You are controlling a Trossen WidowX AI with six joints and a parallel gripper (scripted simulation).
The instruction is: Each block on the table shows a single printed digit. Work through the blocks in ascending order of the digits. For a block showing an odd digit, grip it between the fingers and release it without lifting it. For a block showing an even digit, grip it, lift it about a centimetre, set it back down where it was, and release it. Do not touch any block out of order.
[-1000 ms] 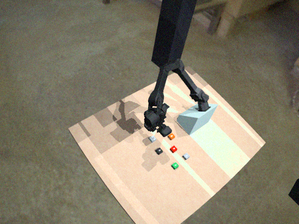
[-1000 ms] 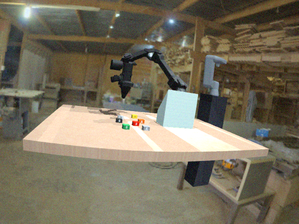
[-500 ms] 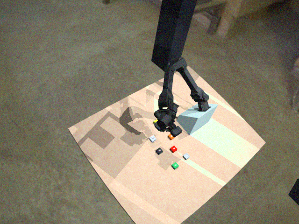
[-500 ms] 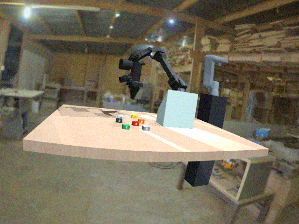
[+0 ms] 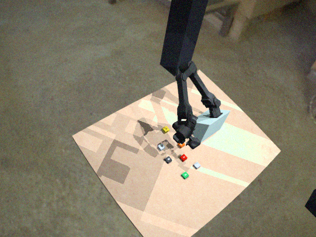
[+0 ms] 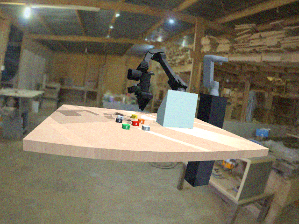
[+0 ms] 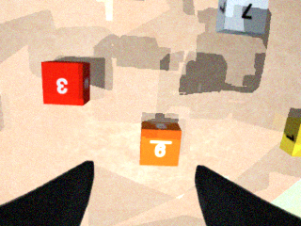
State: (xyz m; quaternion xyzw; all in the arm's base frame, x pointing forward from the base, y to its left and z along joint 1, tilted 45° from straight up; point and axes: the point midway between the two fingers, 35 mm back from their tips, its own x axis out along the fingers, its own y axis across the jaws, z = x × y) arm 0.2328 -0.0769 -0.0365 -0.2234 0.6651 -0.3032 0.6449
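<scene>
Orange block (image 7: 160, 143) stands alone, open tabletop (image 7: 122, 141) on both flanks. Red block (image 7: 65, 83), grey block (image 7: 243, 16) and yellow block (image 7: 293, 137) sit well apart from it.

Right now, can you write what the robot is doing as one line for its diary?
gripper: open, holding nothing | position: above orange block | contact: none | nearby: red block 3, grey block 7

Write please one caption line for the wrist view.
Open gripper hovering above the orange block, with the red block 3 farther off.
</scene>
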